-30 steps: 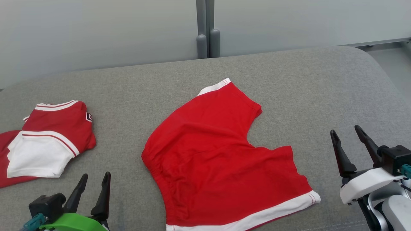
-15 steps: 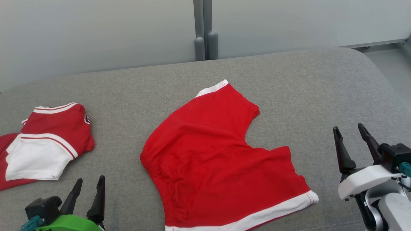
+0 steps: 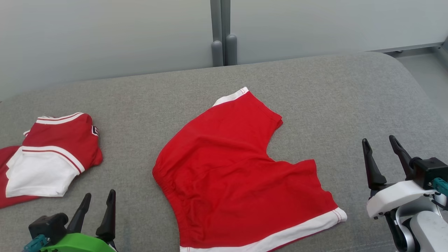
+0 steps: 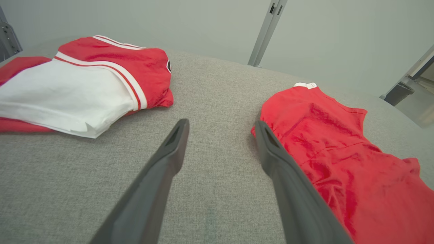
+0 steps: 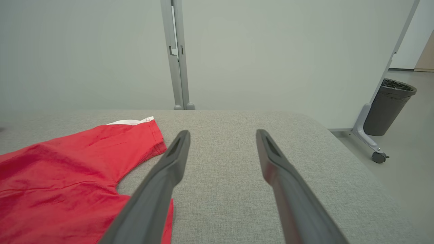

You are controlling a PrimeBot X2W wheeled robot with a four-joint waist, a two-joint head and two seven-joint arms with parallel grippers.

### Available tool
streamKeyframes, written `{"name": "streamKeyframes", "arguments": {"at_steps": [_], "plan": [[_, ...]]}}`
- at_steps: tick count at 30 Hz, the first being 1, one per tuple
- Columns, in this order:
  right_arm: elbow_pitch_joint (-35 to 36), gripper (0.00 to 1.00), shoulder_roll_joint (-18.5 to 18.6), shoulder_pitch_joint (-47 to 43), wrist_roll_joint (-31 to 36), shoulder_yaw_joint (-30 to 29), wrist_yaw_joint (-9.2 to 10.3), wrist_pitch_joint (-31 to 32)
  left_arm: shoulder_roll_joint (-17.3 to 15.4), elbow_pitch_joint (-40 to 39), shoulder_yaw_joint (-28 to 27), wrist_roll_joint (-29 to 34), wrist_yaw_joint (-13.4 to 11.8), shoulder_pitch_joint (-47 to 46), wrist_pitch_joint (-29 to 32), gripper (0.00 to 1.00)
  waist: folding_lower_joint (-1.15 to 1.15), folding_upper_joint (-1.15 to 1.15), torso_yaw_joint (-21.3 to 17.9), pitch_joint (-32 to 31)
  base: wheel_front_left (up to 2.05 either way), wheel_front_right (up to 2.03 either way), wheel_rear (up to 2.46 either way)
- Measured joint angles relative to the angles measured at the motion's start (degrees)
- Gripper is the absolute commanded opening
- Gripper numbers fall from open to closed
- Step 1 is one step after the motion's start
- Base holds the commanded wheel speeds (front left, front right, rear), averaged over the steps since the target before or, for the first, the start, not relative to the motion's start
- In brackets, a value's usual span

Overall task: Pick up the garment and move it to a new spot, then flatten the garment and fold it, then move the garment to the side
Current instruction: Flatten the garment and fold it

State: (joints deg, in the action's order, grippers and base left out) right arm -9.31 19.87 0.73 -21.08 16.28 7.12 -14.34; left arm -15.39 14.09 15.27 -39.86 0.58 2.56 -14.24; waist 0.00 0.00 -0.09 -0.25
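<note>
Red shorts with white leg hems lie spread flat on the grey cushioned surface, waistband toward the left. They also show in the left wrist view and the right wrist view. My left gripper hovers open at the lower left, a short way left of the waistband, nothing between its fingers. To the right of the near leg hem my right gripper is open and empty too. In the left wrist view the right finger sits just beside the waistband edge.
A folded red and white garment pile lies at the left edge, also seen close in the left wrist view. Grey partition panels and a post stand behind the surface. A dark waste bin stands on the floor at the right.
The head camera shifted slightly, so the whole picture moved a little. My left gripper sits a little lower in the view than a second ago; the shorts lie as before.
</note>
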Motion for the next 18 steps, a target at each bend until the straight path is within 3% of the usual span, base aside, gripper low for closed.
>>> {"name": "streamKeyframes", "arguments": {"at_steps": [10,18], "plan": [[-0.3,1.00,-0.3,-0.3,0.6,-0.4,-0.74,0.0,1.4,0.2,0.7,0.8,1.0,0.0,0.0,1.00,0.00,0.00,0.0,0.6,0.00,0.00,0.00],[-1.0,1.00,-0.5,-3.1,1.4,1.6,-3.15,0.0,3.7,0.0,5.5,0.8,3.0,2.3,0.5,1.00,0.00,0.00,0.0,2.5,0.00,0.00,0.00]]}}
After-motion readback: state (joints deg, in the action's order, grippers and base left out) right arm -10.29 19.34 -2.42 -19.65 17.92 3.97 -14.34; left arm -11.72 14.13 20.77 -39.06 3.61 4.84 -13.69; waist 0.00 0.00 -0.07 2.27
